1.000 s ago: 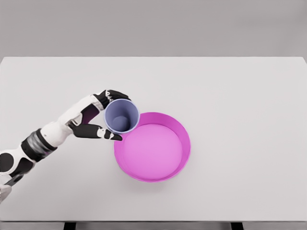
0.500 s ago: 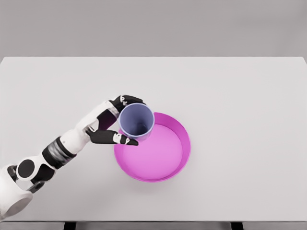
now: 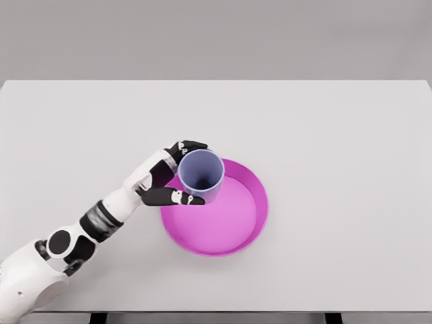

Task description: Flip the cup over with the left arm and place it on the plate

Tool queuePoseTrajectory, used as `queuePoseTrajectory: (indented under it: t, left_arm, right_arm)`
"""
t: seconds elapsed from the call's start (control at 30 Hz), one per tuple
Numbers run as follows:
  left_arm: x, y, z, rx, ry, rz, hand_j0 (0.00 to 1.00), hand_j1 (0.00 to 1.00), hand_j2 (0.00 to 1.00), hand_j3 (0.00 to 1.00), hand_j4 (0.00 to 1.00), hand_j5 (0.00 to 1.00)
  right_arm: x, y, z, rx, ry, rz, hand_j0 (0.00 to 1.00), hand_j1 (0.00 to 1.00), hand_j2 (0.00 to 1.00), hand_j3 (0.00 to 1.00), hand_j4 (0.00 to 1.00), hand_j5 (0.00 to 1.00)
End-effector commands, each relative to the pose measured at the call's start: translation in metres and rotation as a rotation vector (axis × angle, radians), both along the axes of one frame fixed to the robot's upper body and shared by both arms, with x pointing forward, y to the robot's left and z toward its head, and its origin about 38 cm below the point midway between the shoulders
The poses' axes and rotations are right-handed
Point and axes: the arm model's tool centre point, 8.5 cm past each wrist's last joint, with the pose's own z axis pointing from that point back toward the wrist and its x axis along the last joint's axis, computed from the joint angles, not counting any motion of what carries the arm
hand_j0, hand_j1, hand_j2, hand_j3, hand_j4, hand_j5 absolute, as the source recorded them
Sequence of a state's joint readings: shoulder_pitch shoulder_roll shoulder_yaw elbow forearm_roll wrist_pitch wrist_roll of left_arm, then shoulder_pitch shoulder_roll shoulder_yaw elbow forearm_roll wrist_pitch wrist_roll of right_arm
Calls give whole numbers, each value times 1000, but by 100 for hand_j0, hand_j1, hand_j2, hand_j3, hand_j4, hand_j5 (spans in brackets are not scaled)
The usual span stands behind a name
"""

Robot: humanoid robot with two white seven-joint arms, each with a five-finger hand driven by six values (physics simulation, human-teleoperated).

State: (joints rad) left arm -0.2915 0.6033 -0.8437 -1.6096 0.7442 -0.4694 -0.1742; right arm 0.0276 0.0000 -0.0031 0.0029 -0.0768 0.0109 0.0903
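If the left robot hand (image 3: 177, 177) lets go now, I reckon the small lavender-blue plastic cup (image 3: 200, 175) lands inside the raised rim of the round magenta plate (image 3: 260, 202) and stays upright, since it hangs above the upper-left part of the plate's inside rather than the edge. The fingers are wrapped round the cup's side, thumb opposite, pinching it. The cup's mouth faces up toward the camera, so its long axis runs roughly vertical, leaning slightly. All of it sits over the white worktop (image 3: 337, 135).
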Motion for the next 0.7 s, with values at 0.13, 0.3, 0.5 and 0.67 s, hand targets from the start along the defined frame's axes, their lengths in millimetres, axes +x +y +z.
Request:
queuePoseTrajectory:
  t: [0.13,0.3,0.5,0.67]
  left_arm:
    - [2,-6,-12,-9,30,11,66,66,66,66,66,66]
    - [-1,-6,-18,-4,43,10,67,67,67,67,67,67]
    - [-3,-6,-20,-4,50,11,68,68,68,68,68,68]
    - [-4,-5,-22,-6,54,13,73,73,73,73,73,73]
  right_arm:
    - [0,0,0,0,0,0,100,100,100,100,100,100]
    - [0,0,0,0,0,0,100,100,100,100,100,100]
    - [0,0,0,0,0,0,100,100,100,100,100,100]
    - [0,0,0,0,0,0,100,100,100,100,100,100]
